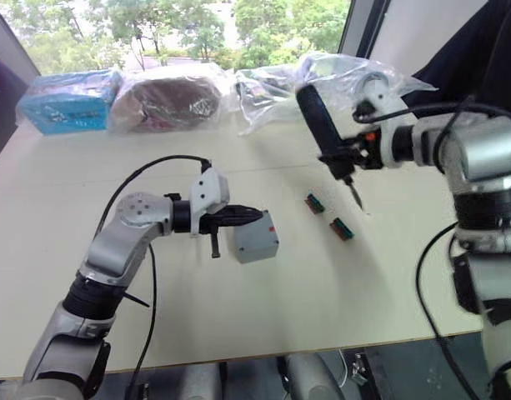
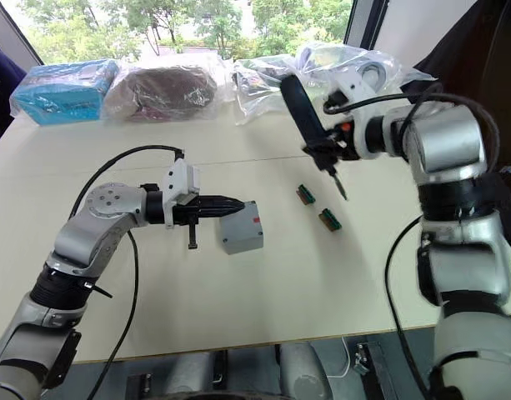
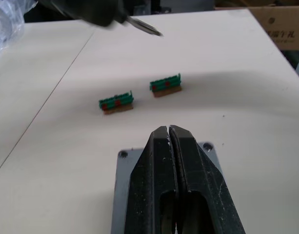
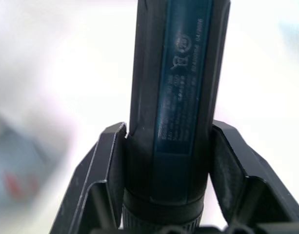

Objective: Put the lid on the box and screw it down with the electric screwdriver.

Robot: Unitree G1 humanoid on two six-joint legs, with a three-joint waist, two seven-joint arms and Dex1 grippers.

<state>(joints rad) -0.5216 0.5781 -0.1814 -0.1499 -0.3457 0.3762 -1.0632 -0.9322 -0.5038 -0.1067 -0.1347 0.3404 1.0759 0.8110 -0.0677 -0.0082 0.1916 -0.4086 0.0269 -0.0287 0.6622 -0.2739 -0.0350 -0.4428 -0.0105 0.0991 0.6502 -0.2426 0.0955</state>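
On the pale worktop [image 1: 338, 292] the left tool [image 1: 253, 216] reaches in level, its two black fingers [image 3: 188, 190] pressed together with no gap, their tips resting over the top face of the grey square box [image 1: 255, 242]. That top face is the lid [image 3: 121, 195], already seated on the box, with screw holes visible at its two far corners and a small red mark on the side toward the right arm. The box sits on the worktop near the middle, slightly tilted in plan. Well apart to its right, the right tool [image 1: 338, 157] is clamped on the electric screwdriver [image 1: 320, 125], one finger on each side of the dark blue-black barrel; the screwdriver hangs above the worktop, slanted, its thin metal bit pointing down. Two small green-and-red connector pieces [image 1: 314, 202] lie on the worktop between the box and the bit, near each other but not touching. Along the far edge lie clear plastic bags [image 1: 172, 96] and a blue package [image 1: 67, 100].
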